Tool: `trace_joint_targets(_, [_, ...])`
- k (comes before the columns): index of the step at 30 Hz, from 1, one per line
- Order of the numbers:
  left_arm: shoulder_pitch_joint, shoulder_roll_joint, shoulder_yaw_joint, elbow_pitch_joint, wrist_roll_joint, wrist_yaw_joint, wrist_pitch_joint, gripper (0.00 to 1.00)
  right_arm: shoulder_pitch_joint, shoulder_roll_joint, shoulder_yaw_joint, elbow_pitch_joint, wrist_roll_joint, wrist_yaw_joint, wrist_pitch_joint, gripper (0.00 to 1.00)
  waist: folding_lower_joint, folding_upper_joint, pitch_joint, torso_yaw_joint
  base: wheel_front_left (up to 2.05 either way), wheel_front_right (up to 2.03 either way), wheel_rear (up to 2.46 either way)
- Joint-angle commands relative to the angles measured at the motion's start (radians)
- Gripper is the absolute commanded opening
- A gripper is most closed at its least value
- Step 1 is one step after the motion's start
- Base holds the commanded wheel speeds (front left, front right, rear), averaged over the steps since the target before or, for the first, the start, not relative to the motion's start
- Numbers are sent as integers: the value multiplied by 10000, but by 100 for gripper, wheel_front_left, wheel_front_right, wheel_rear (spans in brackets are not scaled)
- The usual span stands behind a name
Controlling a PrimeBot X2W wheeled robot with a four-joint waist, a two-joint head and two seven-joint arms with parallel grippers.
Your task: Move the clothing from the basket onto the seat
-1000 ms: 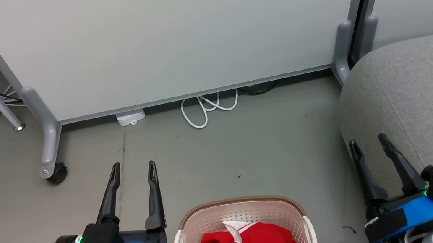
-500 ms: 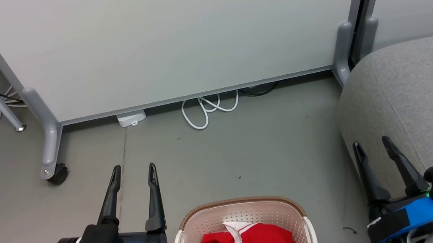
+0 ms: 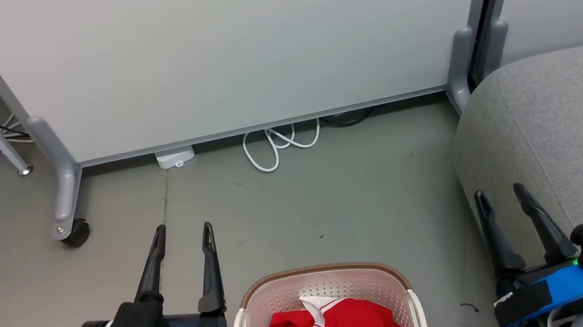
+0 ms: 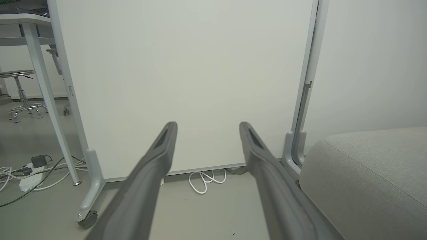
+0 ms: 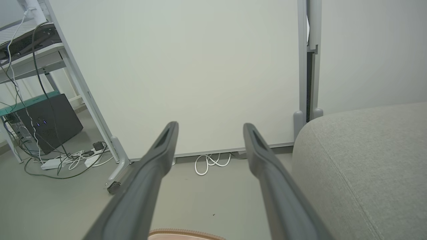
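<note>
Left tool (image 3: 183,227) spread, empty, pointing forward beside the basket (image 3: 320,269); right tool (image 3: 498,190) spread, beside the seat (image 3: 576,118).

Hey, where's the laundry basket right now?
In the head view the basket sits on the floor at bottom centre, between the left gripper and right gripper, left of the seat.

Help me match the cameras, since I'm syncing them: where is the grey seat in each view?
Head view: seat at the right edge, mid-height down to the bottom.
Left wrist view: seat in the lower right corner.
Right wrist view: seat along the right side, lower half.
Shared landmark: looped white cable at the partition foot, left of the seat.
</note>
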Motion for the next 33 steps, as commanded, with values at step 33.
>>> trace_joint_targets(33, [-5094,594,-4563,5840,161,-750,-28,100,-2314,-54,220,-1048,-262,20,-37,100,0,0,4269,-532,0,0,0])
